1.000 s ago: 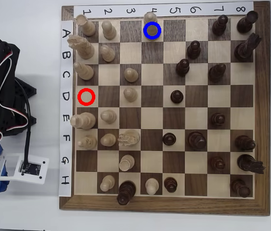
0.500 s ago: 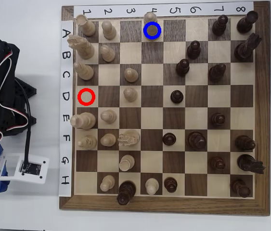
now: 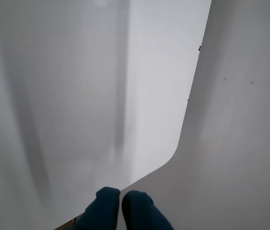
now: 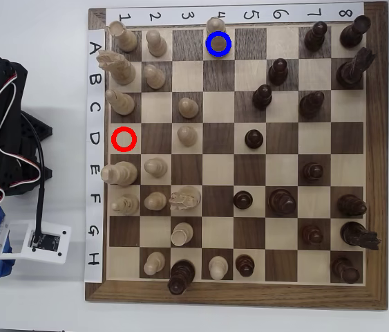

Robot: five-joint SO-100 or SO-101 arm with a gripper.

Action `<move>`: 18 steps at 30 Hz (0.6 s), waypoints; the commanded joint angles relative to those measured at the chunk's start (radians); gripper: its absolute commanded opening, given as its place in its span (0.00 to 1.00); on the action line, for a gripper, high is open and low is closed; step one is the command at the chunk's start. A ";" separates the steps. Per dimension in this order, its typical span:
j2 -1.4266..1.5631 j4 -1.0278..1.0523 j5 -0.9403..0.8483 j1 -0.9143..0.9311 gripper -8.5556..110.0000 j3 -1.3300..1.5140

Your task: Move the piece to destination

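In the overhead view the piece (image 4: 216, 29), a tall pale queen, stands on the destination (image 4: 219, 44), the blue-ringed square in row A, column 4. The red-ringed square (image 4: 124, 139) in row D is bare. My arm (image 4: 1, 138) sits folded on the table left of the chessboard (image 4: 377, 166), far from the piece. In the wrist view my gripper (image 3: 121, 203) shows two blue fingertips pressed together with nothing between them, over the white table's rounded corner.
Pale pieces crowd the board's left columns and dark pieces the right ones. A pale knight (image 4: 184, 200) stands in row F. A white camera mount with a cable is fixed to the arm. The wrist view shows the table edge (image 3: 187, 120) and grey floor beyond.
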 commanded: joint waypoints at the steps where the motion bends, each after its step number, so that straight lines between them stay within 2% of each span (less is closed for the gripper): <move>1: 0.060 -0.028 -0.020 -0.020 0.07 -0.008; 18: 0.060 -0.018 -0.028 -0.018 0.07 -0.009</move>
